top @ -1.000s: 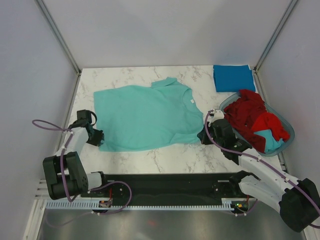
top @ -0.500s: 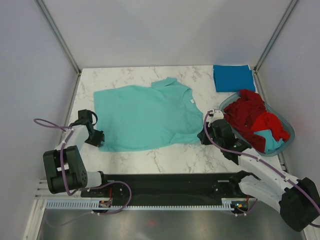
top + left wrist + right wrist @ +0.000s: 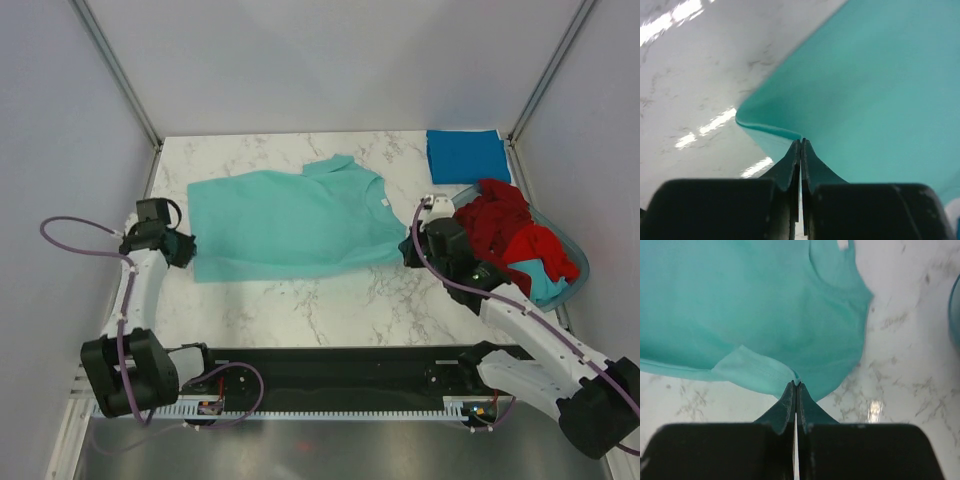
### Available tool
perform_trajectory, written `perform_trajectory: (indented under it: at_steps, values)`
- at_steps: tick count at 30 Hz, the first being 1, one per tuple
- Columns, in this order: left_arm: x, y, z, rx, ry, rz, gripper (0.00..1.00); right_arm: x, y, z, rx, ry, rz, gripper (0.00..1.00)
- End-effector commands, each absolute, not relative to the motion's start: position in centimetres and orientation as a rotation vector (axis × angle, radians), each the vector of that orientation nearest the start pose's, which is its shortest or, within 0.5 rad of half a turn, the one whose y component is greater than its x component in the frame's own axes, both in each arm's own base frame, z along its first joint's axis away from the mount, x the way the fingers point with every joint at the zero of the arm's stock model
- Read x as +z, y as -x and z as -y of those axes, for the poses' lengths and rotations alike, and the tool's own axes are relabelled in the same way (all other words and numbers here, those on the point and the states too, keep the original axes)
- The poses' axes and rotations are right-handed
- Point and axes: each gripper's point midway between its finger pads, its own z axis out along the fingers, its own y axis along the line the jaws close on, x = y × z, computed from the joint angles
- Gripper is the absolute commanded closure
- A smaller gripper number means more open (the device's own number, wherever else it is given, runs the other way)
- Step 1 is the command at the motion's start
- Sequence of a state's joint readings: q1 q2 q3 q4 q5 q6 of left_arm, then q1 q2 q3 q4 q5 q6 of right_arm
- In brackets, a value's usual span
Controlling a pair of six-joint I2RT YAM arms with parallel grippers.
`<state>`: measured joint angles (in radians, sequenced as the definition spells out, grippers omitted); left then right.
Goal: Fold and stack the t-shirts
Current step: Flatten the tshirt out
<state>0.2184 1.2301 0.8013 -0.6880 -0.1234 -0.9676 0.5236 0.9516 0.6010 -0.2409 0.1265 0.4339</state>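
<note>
- Along the near edge of the light teal t-shirt (image 3: 290, 220), both arms have a hold: the left gripper (image 3: 800, 142) is closed tight on the raised fold at the left near corner, and the right gripper (image 3: 795, 385) is pinched on a turned-up lip of cloth at the right near end.
- The shirt's long axis runs left to right across the marble table (image 3: 330, 300), hem toward the left arm and collar toward the right arm. Each arm is the nearer one to its own end.
- From both grippers the body of the shirt lies away, toward the far wall, so I judge the coming move to be a lift of the whole shirt up off the table, with both ends going together.
- The tabletop is smooth and glossy, and the cotton may slide rather than crease.
- Room: bare table lies on the near side of the shirt and a narrower strip beyond it. A folded blue t-shirt (image 3: 467, 155) sits in the far right corner, apart from the teal one.
- The basket (image 3: 575, 250) of red t-shirts (image 3: 500, 225) is just beside the right arm, so its elbow has little slack on that side.
</note>
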Motion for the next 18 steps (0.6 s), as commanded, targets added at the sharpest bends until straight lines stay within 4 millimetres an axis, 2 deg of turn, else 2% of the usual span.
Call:
perform_trajectory:
  at_steps: [1,2,4,5,7,8,9,10,11,13,14,16,17,18]
  values:
    - [20.3,-30.9,-5.5,-0.224,1.250,-1.926,0.98,23.0,-30.3,-14.5,0.368,-0.021,-1.948,1.00]
    - [24.7,-31.2,-5.4,-0.270,1.184,-1.834,0.98,26.4,-30.9,-14.6,0.380,-0.032,-1.882,1.00]
    - [28.8,-31.1,-5.3,-0.307,1.119,-1.756,0.98,29.3,-31.0,-14.2,0.365,-0.015,-1.836,1.00]
    - [32.1,-30.9,-4.8,-0.355,1.071,-1.694,0.98,32.6,-30.7,-14.0,0.387,-0.017,-1.768,1.00]
    - [36.1,-29.5,-4.0,-0.422,1.021,-1.600,0.98,35.6,-29.8,-13.8,0.415,0.007,-1.698,1.00]
    - [38.5,-28.8,-3.3,-0.467,0.977,-1.559,0.98,38.4,-28.5,-13.5,0.458,0.016,-1.627,1.00]
    - [40.3,-27.6,-2.9,-0.490,0.950,-1.509,0.98,39.5,-27.7,-13.3,0.474,0.025,-1.597,1.00]
    - [41.6,-26.8,-2.3,-0.521,0.918,-1.488,0.98,40.8,-26.9,-13.0,0.492,0.030,-1.561,1.00]
    - [43.3,-26.0,-1.6,-0.556,0.879,-1.461,0.98,43.2,-25.1,-12.4,0.527,0.037,-1.492,1.00]
    - [45.8,-23.8,-0.7,-0.595,0.822,-1.400,0.98,45.3,-22.9,-11.7,0.565,0.048,-1.427,1.00]
    - [47.4,-22.7,0.1,-0.627,0.778,-1.376,0.98,47.3,-21.0,-10.7,0.589,0.044,-1.359,1.00]
    - [49.2,-20.7,0.9,-0.653,0.736,-1.332,0.98,49.0,-18.8,-10.0,0.630,0.052,-1.302,1.00]
    - [49.7,-20.1,1.1,-0.659,0.723,-1.322,0.98,50.2,-17.1,-9.2,0.651,0.053,-1.248,1.00]
    - [50.0,-19.6,1.3,-0.657,0.711,-1.316,0.98,50.6,-16.2,-9.0,0.664,0.062,-1.231,1.00]
